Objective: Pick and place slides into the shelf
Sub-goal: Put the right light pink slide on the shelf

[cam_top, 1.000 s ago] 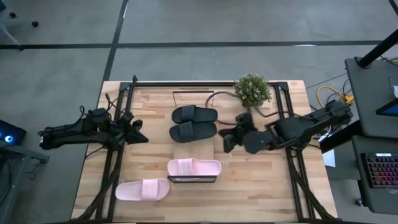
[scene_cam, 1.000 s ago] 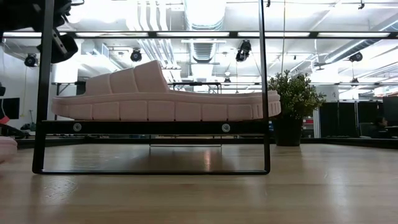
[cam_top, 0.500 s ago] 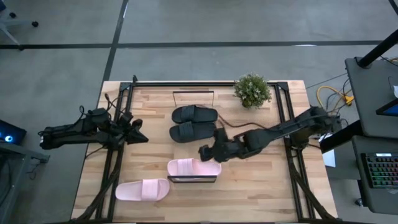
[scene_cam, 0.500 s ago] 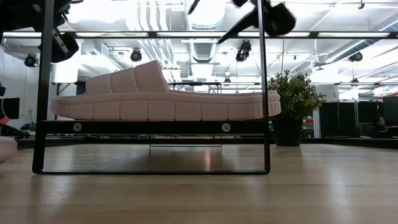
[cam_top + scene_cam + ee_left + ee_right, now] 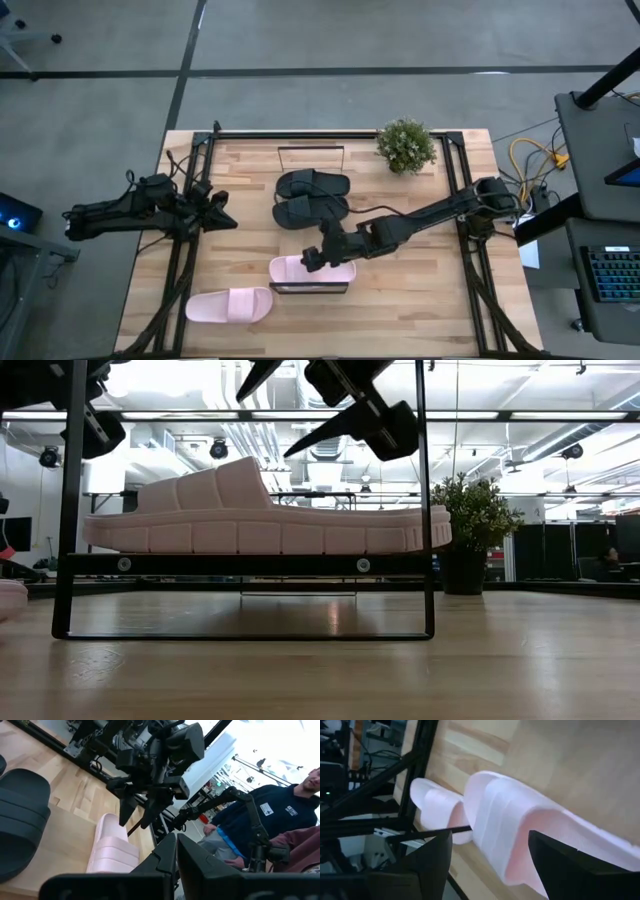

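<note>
A wooden desk on a grey concrete floor carries the shelf, whose near black frame end shows under a pale pink slide lying lengthwise on its board. Both black slides sit side by side farther along, so three of four look placed. The second pink slide lies on the desk beside the shelf, not yet shelved. The right pincer hangs just above the shelved pink slide with its fingers spread wide and nothing in them, seemingly to straddle the strap. The left pincer waits closed and empty at the desk's left side, clear of the work. A potted plant stands at the far edge
</note>
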